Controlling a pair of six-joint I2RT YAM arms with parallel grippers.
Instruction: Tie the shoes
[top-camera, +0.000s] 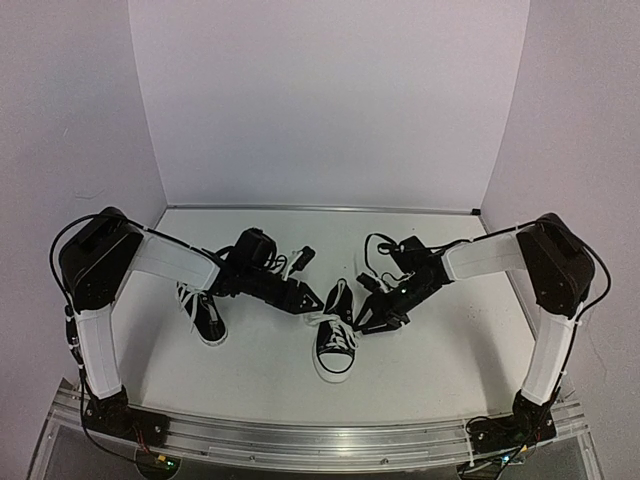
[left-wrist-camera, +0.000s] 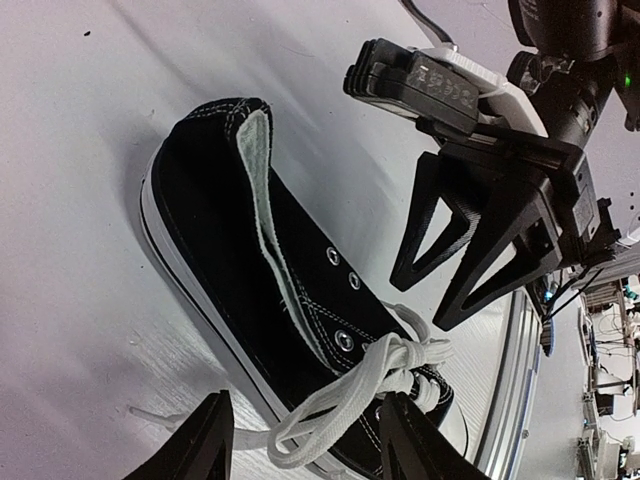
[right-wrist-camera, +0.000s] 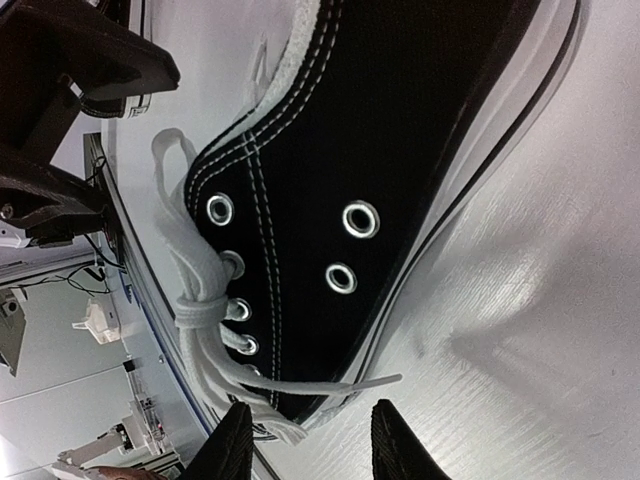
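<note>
Nearest the arm bases: one small black canvas low-top sneaker with white rubber sole and toe cap (top-camera: 336, 345), stood upright near the middle of the white matte surface (top-camera: 430, 370), toe turned toward the bases. Its white flat laces (left-wrist-camera: 385, 365) are bunched over the lower eyelets and appear to be knotted. A loose bow is formed, and one loose end is trailed onto the surface beside the sole. Left hand (top-camera: 312, 298): spread wide with nothing gripped; the lace bunch is framed between its fingers in the wrist view, but contact cannot be told. Right hand (top-camera: 368, 318): likewise parted and unladen, held just beside the sneaker's other flank, with a lace end lying just ahead of its fingertips (right-wrist-camera: 235, 445). Step judged in hand: a loop to be taken by each hand. This is best done by closing on lace alone, clear of canvas and eyelets, so that the sneaker is not dragged. Slightly farther back, left, partly under the left arm: matching second sneaker (top-camera: 203, 318), untied. Beyond: plain white back wall (top-camera: 320, 100).
</note>
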